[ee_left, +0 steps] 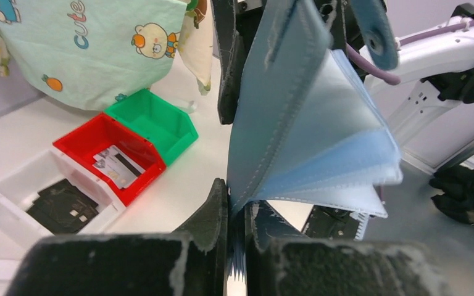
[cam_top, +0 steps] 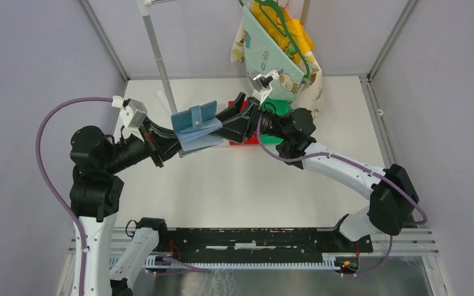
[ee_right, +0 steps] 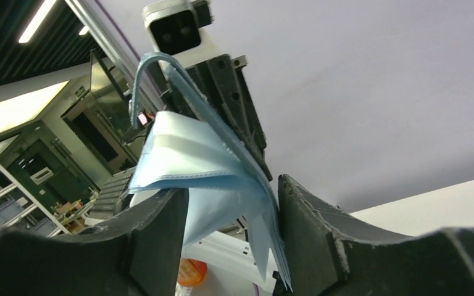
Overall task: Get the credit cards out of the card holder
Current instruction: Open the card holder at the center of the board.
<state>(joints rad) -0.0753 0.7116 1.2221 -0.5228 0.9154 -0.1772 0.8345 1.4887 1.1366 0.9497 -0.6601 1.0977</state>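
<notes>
The teal-blue card holder (cam_top: 195,126) hangs in the air above the table's back middle, its light blue pocket leaves fanned open (ee_left: 311,129). My left gripper (cam_top: 179,140) is shut on its left edge. My right gripper (cam_top: 227,118) is open, with several pocket leaves (ee_right: 222,166) hanging between its fingers (ee_right: 311,228); the leaves brush the right-hand finger. Pale credit cards (ee_left: 118,166), one with a dark stripe, lie in a red bin (ee_left: 80,139). I cannot see any card inside the pockets.
A green bin (ee_left: 154,120) sits to the right of the red one, and a white tray (ee_left: 12,185) with black flat pieces (ee_left: 58,206) to the left of it. A printed cloth bib (cam_top: 278,55) hangs at the back, next to a metal pole (cam_top: 158,55).
</notes>
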